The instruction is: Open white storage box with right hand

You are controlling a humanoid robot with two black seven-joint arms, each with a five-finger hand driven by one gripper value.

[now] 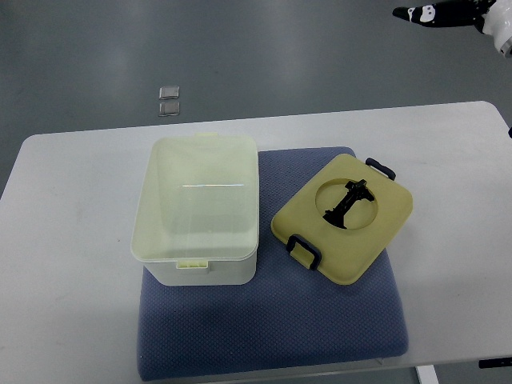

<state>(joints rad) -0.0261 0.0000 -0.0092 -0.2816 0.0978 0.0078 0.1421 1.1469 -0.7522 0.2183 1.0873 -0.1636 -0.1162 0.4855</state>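
The white storage box (200,210) stands lidless on the left part of a blue mat (272,328), and its inside is empty. Its pale yellow lid (352,240) lies flat on the mat just right of the box, turned at an angle. The lid has a round recess with a black handle (346,204) and dark latches on two opposite sides. My right hand (424,14) hovers at the top right corner of the view, beyond the table's far edge and well away from box and lid. Its fingers stretch leftward and hold nothing. The left arm does not show.
The white table (72,240) carries the mat. Two small clear squares (168,100) lie on the grey floor beyond the table's far edge. A dark part (496,364) shows at the lower right corner.
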